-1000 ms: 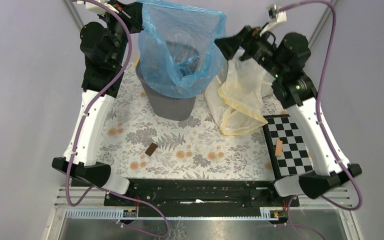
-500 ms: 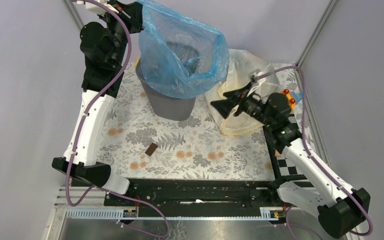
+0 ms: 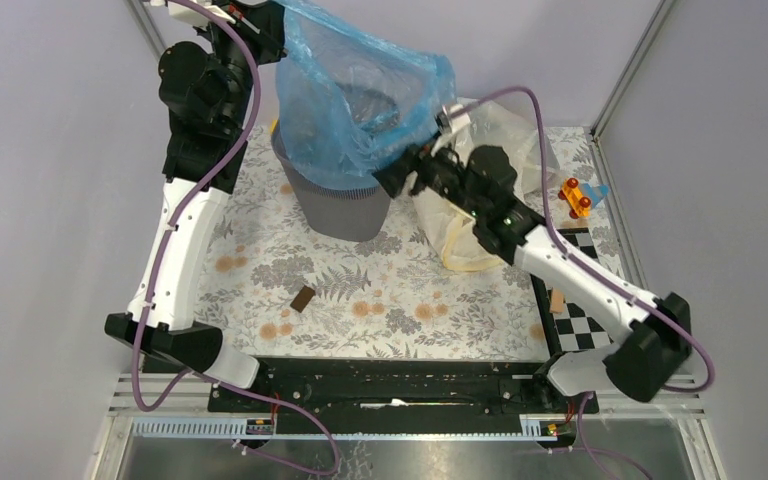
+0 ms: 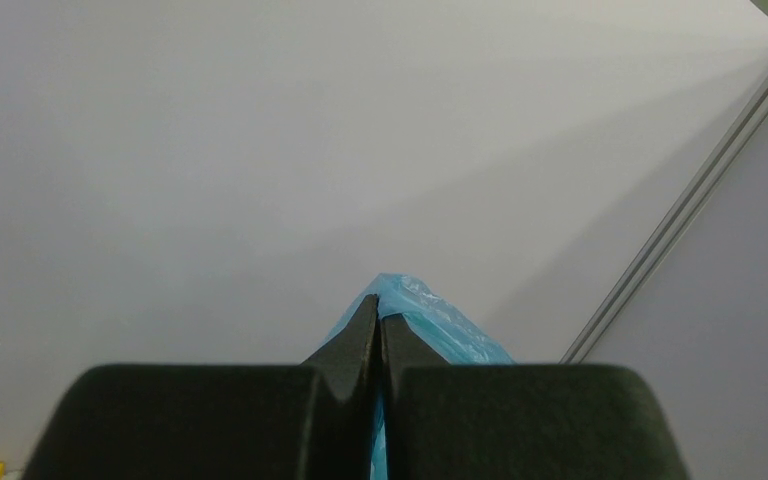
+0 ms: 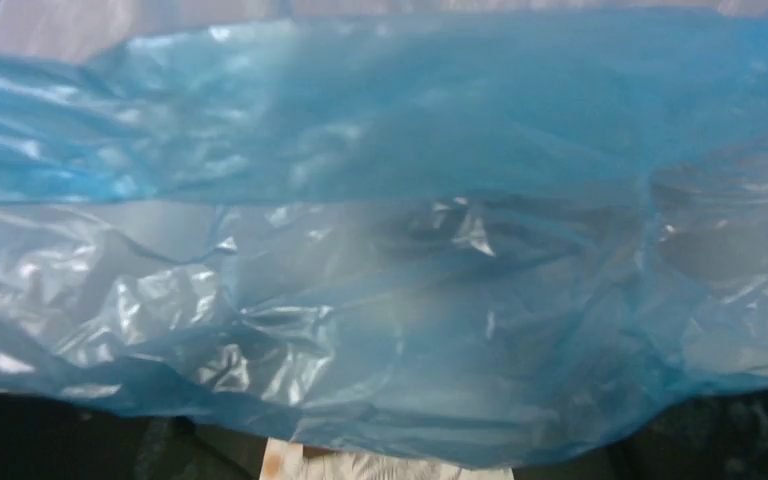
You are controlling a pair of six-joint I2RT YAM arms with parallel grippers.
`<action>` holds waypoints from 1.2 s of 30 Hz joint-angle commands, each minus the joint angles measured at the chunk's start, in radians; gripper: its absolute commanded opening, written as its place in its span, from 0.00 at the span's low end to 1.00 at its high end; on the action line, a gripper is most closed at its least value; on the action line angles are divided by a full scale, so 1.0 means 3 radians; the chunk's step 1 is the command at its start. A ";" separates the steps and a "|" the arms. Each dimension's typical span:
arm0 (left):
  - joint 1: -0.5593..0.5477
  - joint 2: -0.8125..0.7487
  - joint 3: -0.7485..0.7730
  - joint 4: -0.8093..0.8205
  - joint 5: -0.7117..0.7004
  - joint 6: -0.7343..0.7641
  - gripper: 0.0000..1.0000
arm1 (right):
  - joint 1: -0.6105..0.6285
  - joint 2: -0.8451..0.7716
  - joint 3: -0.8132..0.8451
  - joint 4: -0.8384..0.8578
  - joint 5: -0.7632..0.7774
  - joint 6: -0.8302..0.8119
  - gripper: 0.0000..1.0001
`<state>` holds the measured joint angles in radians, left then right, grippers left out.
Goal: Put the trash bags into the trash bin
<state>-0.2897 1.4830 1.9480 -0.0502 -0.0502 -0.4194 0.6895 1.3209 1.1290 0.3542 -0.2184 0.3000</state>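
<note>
The dark grey mesh trash bin (image 3: 345,210) stands at the back of the table. A blue trash bag (image 3: 360,95) hangs over and around its rim. My left gripper (image 3: 263,20) is shut on the bag's top left corner and holds it high; in the left wrist view (image 4: 378,320) blue film (image 4: 435,318) shows past the closed tips. My right gripper (image 3: 392,182) is at the bag's lower right edge beside the bin, jaws apart. In the right wrist view the blue bag (image 5: 380,230) fills the frame. Pale yellow bags (image 3: 472,235) lie right of the bin.
A checkerboard (image 3: 588,300) with a tan block (image 3: 557,299) lies at the right edge. An orange toy (image 3: 575,197) sits at the back right. A small brown block (image 3: 302,298) lies on the floral cloth (image 3: 380,300). Walls close in on three sides.
My right arm left the bag's upper right corner, swung down over the yellow bags, then moved left to the bag's lower right edge. The bag's right side has sagged. The left arm has held still.
</note>
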 commanded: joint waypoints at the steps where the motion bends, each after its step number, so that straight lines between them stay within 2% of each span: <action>1: 0.0008 0.0058 0.0217 0.0247 -0.0074 -0.0004 0.00 | 0.0044 0.0398 0.0877 -0.0252 0.0344 -0.0045 0.73; 10: 0.0083 0.0344 0.0354 0.0270 -0.0172 0.0058 0.00 | 0.0047 0.1085 0.1723 -0.0768 0.0575 -0.0319 0.61; 17: 0.0221 0.0399 0.0064 0.0383 -0.0094 -0.0089 0.00 | 0.0043 0.1369 0.2227 -0.1158 0.0981 -0.0626 0.62; 20: 0.0274 0.0426 -0.0061 0.0453 -0.0028 -0.0165 0.00 | 0.0043 0.1515 0.2520 -0.1523 0.1192 -0.0811 0.63; 27: 0.0440 0.0597 0.0009 0.0435 0.0149 -0.0345 0.00 | 0.0045 0.1593 0.2867 -0.1737 0.1698 -0.1217 0.66; 29: 0.0449 0.0653 0.0051 0.0413 0.0239 -0.0342 0.00 | 0.0045 0.1555 0.2895 -0.1801 0.1667 -0.1281 0.71; 33: 0.0468 0.0720 0.0060 0.0398 0.0282 -0.0366 0.00 | 0.0044 0.1274 0.2678 -0.1917 0.1287 -0.1480 0.97; 36: 0.0484 0.0719 0.0027 0.0408 0.0310 -0.0398 0.00 | 0.0043 0.0978 0.2343 -0.1883 0.1026 -0.1582 1.00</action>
<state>-0.1528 1.7023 1.9289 0.0242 0.0055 -0.5175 0.6960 1.7596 1.9053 -0.2047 0.1875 -0.0956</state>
